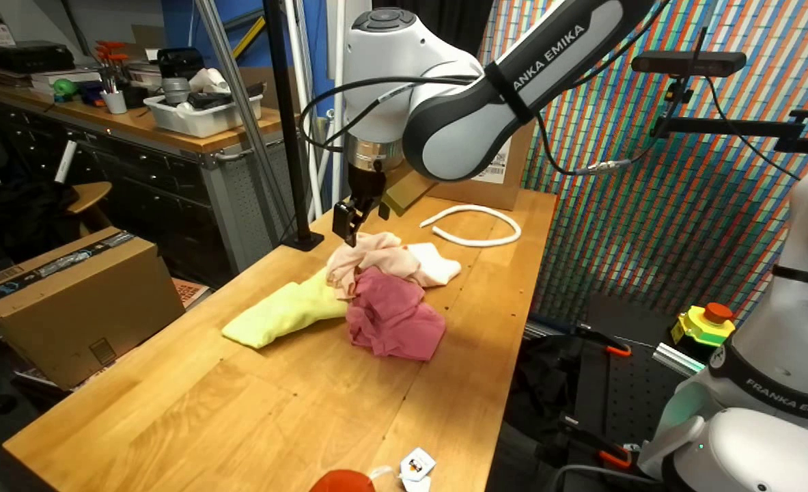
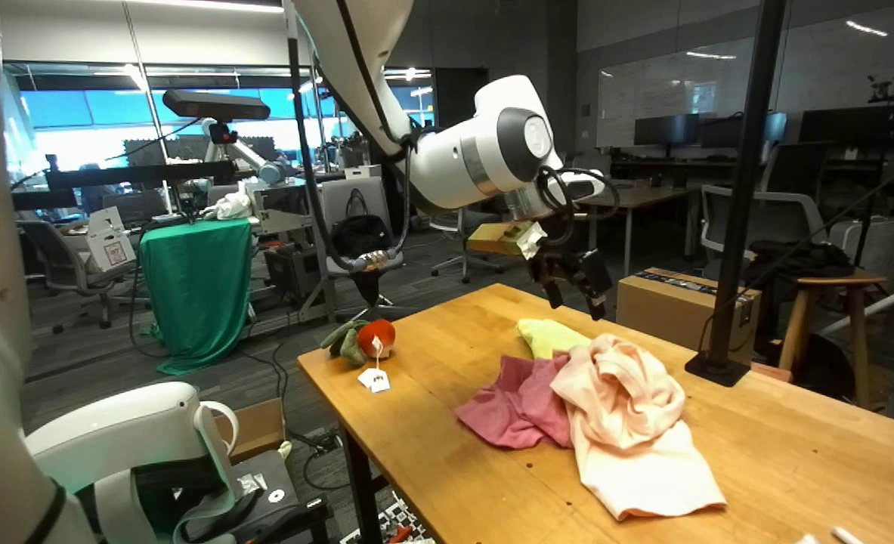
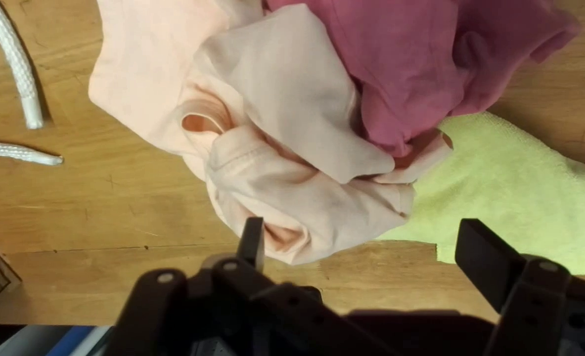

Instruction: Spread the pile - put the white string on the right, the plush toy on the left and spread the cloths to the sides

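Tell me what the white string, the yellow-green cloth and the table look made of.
White string: braided cord, perhaps synthetic, faint sheen; interlaced strands show.
Yellow-green cloth: likely microfiber or terry, matt; its surface looks fuzzy.
Table: wood top, possibly varnished; grain and board seams show.

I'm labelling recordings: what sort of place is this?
Probably a robotics lab: a white-grey jointed robot arm, a yellow box with a round red button, and dark rectangular monitors.
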You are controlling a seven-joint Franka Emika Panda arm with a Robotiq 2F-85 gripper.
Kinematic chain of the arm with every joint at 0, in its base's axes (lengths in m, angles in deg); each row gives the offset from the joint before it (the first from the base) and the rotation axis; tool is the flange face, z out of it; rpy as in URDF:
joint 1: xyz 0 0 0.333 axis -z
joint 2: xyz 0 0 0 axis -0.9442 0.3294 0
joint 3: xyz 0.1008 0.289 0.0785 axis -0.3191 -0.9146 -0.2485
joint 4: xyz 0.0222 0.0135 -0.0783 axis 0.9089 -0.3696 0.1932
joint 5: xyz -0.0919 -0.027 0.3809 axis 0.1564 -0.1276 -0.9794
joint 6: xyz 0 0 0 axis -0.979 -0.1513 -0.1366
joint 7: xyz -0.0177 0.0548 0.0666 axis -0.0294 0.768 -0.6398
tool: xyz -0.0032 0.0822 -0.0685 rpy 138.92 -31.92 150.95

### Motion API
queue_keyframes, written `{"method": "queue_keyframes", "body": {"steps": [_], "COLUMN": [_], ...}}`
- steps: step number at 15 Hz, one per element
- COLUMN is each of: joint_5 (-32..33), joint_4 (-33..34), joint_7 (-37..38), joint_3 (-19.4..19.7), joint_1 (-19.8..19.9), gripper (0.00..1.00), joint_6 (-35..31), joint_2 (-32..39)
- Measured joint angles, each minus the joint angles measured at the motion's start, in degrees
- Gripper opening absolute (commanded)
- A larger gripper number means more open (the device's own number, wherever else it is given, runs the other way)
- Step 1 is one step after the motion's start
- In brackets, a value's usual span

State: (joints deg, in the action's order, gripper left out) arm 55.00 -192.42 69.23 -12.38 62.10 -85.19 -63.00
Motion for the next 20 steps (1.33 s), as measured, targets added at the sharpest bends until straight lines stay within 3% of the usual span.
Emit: {"method": "queue_keyframes", "body": {"steps": [7,20], "joint_5": [-7.19,-7.29], "joint_4": [0.86,5.52], "joint_7": [-7.84,-11.18], "joint_3": [0.15,2.69], "joint_1": [1.31,1.4], "gripper": [1.0,1.0], "joint_6": [-2.04,-2.04], "joint_2": [4.03,10.59]}}
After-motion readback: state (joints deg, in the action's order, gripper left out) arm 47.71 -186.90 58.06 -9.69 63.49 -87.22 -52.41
